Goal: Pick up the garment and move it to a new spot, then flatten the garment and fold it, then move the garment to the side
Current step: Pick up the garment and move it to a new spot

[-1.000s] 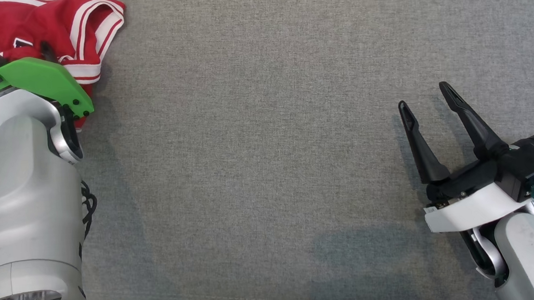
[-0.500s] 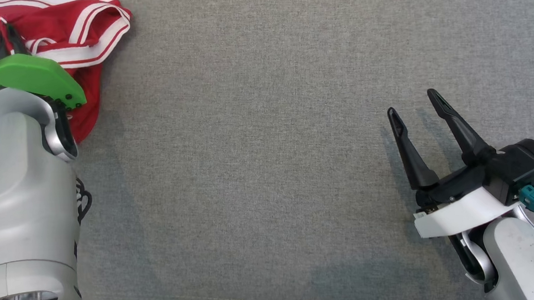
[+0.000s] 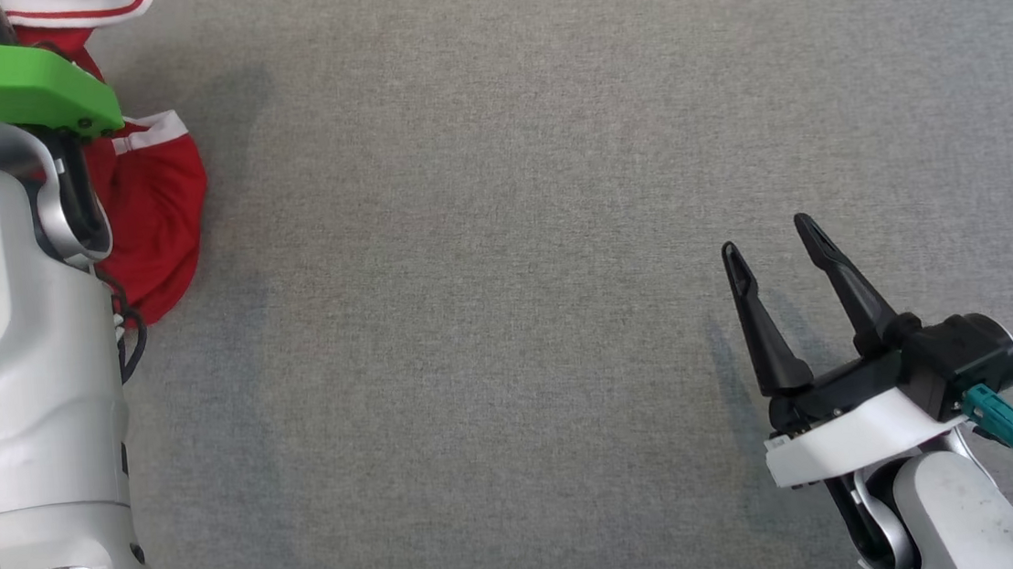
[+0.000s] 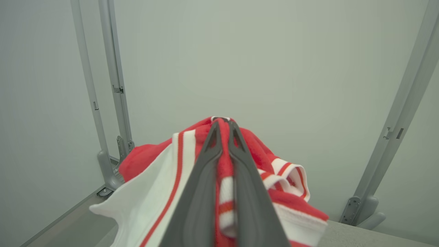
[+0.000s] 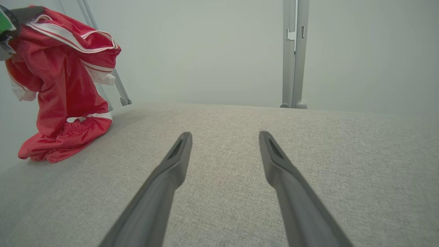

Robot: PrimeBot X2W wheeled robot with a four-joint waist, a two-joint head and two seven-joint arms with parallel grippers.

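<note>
Shut tight with the left gripper (image 4: 223,120) on the garment (image 4: 154,178), red-and-white cloth pinched between the narrowed fingers and draped down both sides of them. Held up at the far-left corner of the grey fabric table (image 3: 506,275), upper part raised clear, lower hem bunched and resting on the table top. Judged to be the pick-and-carry step, early in the task. To do it well: lift higher to free the trailing hem, then carry toward the open middle, slowly enough not to swing the cloth or shake it out of a thin pinch. Set down hem first and draw away to spread the fabric rather than pile it. Worth watching for slip, with only a fold of slick-looking material in the pinch. Reaching along the left edge, the left forearm (image 3: 8,346), green wrist cover (image 3: 12,85) above part of the garment, fingers roughly level and pointed toward the far edge. Spread wide and holding nothing, the right gripper (image 3: 767,239), near the right edge on the near side, fingers well above the table, angled toward the far edge, well apart from the garment.
</note>
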